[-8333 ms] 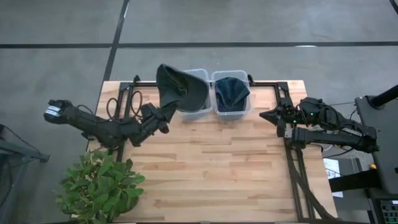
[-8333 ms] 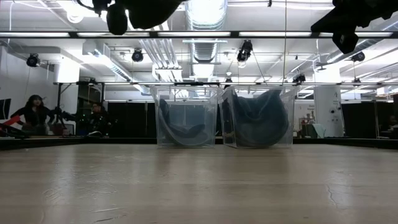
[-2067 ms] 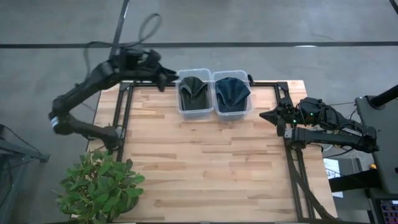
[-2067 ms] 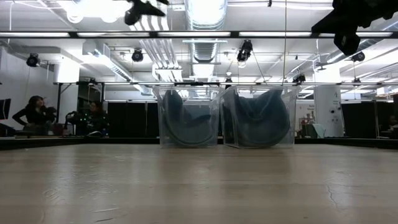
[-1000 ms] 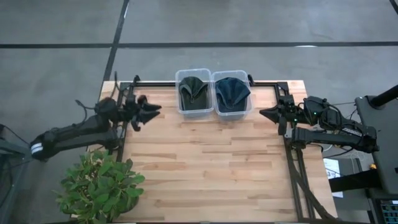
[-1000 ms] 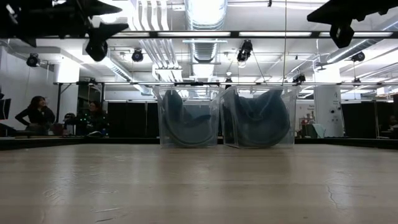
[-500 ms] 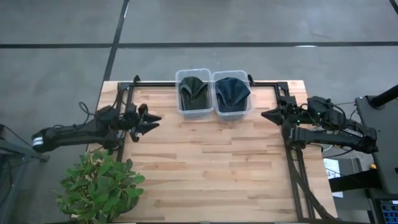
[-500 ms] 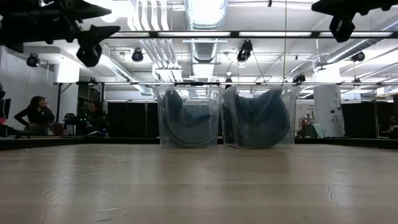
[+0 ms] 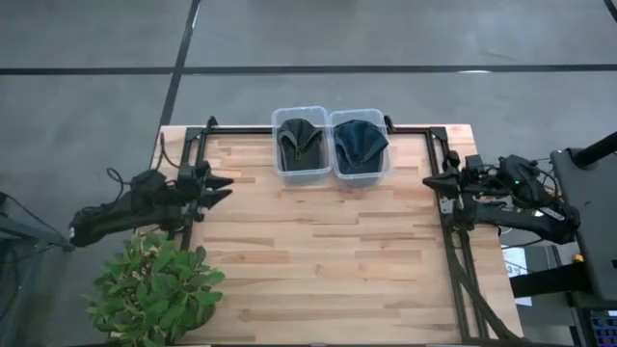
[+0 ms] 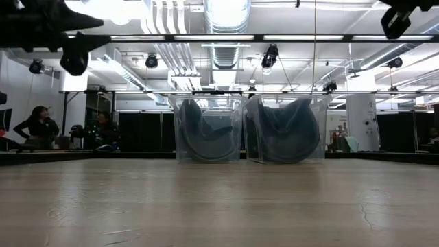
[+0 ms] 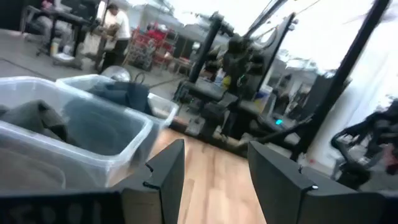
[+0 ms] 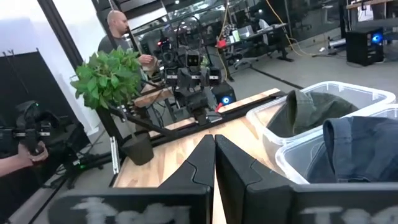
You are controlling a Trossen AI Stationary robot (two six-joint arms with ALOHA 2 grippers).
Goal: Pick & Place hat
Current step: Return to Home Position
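Note:
Two clear bins stand side by side at the table's far edge. A dark green hat point(image 9: 301, 143) lies crumpled in the left bin point(image 9: 280, 166), and a dark blue hat point(image 9: 361, 143) lies in the right bin point(image 9: 383, 166). My left gripper point(image 9: 226, 187) hovers open over the table's left edge, pointing right, with nothing between its fingers point(image 11: 214, 149). My right gripper point(image 9: 429, 180) is shut and holds nothing at the table's right edge, pointing left point(image 12: 214, 138). Both grippers are well apart from the bins.
A potted plant point(image 9: 154, 289) stands at the near left corner, just below my left arm. Black frame rails point(image 9: 453, 251) run along the table's left and right sides. People point(image 10: 38, 123) are in the room beyond the table. The wooden top point(image 9: 318, 260) in front of the bins is bare.
My left gripper, now open, has drawn back toward the table's left edge and a little toward the near edge. My right gripper, still shut, has pulled back toward the right edge. Both hats have stayed in their bins.

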